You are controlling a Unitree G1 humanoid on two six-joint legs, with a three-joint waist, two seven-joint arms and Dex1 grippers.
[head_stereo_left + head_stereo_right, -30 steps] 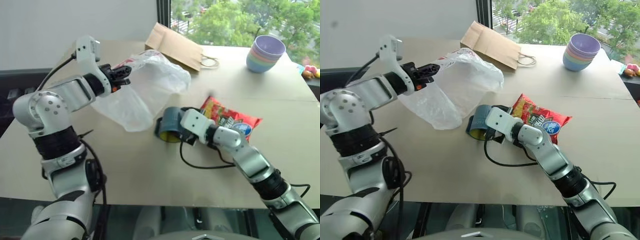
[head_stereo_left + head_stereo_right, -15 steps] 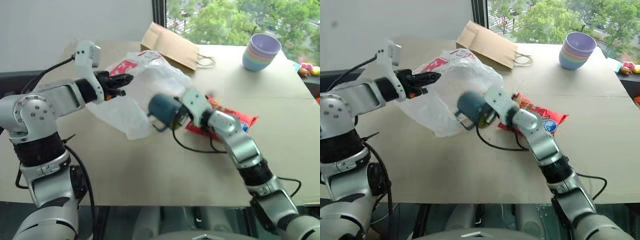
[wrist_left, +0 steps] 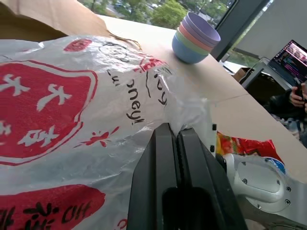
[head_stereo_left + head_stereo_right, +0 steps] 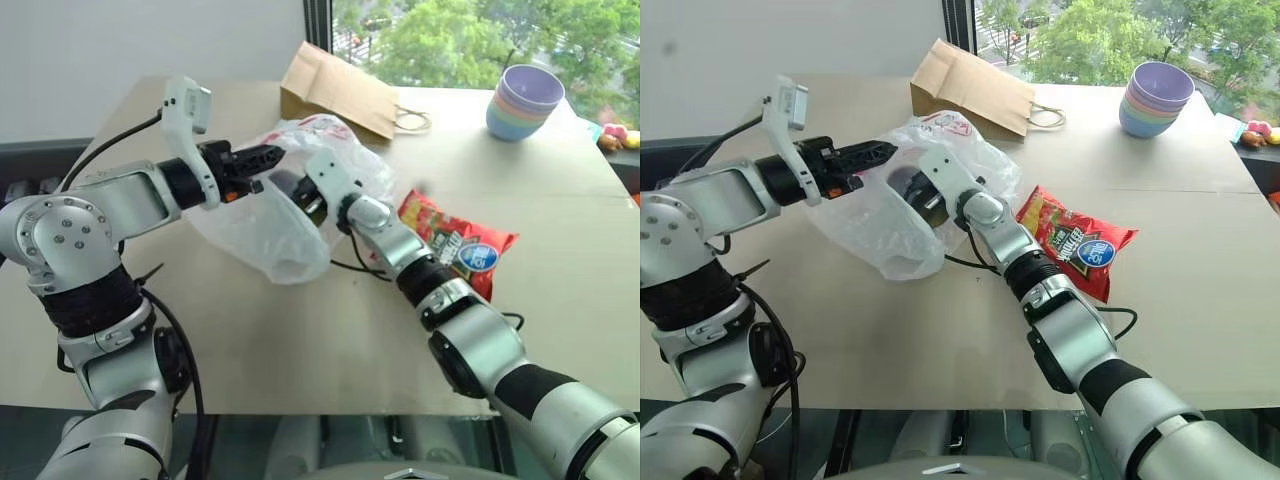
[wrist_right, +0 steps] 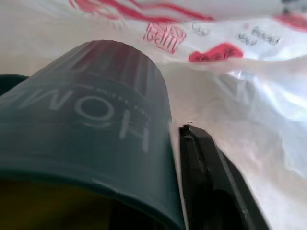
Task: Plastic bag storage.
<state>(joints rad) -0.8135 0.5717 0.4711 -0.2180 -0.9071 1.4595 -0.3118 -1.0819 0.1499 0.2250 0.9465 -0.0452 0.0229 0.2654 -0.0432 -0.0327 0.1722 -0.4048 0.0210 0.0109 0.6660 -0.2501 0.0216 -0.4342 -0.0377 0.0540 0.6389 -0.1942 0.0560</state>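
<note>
The plastic bag (image 4: 262, 232), translucent white with red printed patches, hangs over the table from my left gripper (image 4: 272, 153), which is shut on its upper rim (image 3: 184, 108). My right gripper (image 4: 300, 190) reaches into the bag's mouth, shut on a dark teal cup (image 4: 908, 188). The cup shows as a dark shape through the film. In the right wrist view the cup (image 5: 86, 139) lies on its side against one black finger (image 5: 211, 191), with bag film all around. The other finger is hidden by the cup.
A red foil snack packet (image 4: 458, 248) lies right of my right forearm. A brown paper bag (image 4: 335, 88) lies at the back of the table (image 4: 300, 340), and stacked pastel bowls (image 4: 525, 102) stand at the back right. Small toys (image 4: 615, 140) sit at the right edge.
My right gripper lifted the teal cup off the table and carried it left and away into the bag's mouth. The left gripper kept its hold on the bag's rim, nearly still.
</note>
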